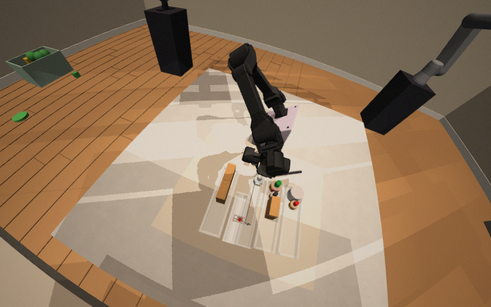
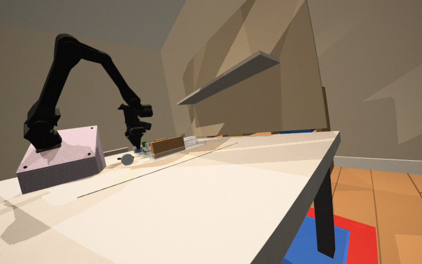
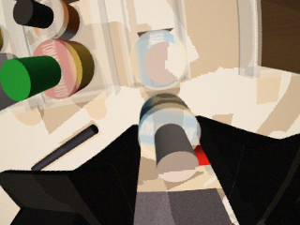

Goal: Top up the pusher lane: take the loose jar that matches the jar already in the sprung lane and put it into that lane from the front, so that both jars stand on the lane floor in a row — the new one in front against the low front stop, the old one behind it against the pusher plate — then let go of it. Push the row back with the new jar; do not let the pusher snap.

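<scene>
My gripper [image 2: 137, 147] [image 3: 167, 126] is shut on a jar [image 3: 149, 129] with a pale blue label and a grey cap. The jar also shows as a small blue patch [image 2: 136, 150] below the fingertips in the exterior view. It is roughly upright, just in front of the sprung lane [image 3: 182, 28]. In that lane stands a matching jar [image 3: 155, 42] [image 1: 257, 180], at the front end, with a dark edge, perhaps the pusher plate, behind it. The low front stop is hard to make out. The arm hides the held jar in the top view.
A dark rod [image 3: 66, 147] [image 1: 293, 173] lies before the lanes. A red-capped loose jar [image 3: 202, 156] is partly behind the right finger. A green-capped jar [image 1: 275, 185] [image 3: 53, 70], an orange box [image 1: 273, 207], a grey round container [image 1: 295, 193] and a long orange box [image 1: 226, 183] stand around the sprung lane.
</scene>
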Available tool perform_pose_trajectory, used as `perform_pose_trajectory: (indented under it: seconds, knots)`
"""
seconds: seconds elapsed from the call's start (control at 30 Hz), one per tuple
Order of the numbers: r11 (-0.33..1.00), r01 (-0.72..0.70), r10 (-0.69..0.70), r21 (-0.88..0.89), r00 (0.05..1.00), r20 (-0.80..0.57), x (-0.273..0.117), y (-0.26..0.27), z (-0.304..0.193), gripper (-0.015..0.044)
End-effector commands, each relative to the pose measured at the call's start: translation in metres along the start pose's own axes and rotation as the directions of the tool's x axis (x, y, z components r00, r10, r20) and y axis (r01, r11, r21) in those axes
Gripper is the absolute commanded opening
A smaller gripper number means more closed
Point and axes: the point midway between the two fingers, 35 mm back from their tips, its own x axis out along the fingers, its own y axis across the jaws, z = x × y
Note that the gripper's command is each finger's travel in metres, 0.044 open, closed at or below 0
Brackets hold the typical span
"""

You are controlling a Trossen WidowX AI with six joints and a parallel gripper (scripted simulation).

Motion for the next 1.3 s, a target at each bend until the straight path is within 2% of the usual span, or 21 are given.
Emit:
perform_pose_trajectory:
  seconds: [0.0,1.27]
  knots:
    - [1.0,0.004,-0.004,-0.003,1.0,0.003,0.0,0.0,0.003,0.0]
    - [1.0,0.004,-0.004,-0.002,1.0,0.004,0.0,-0.001,0.019,0.0]
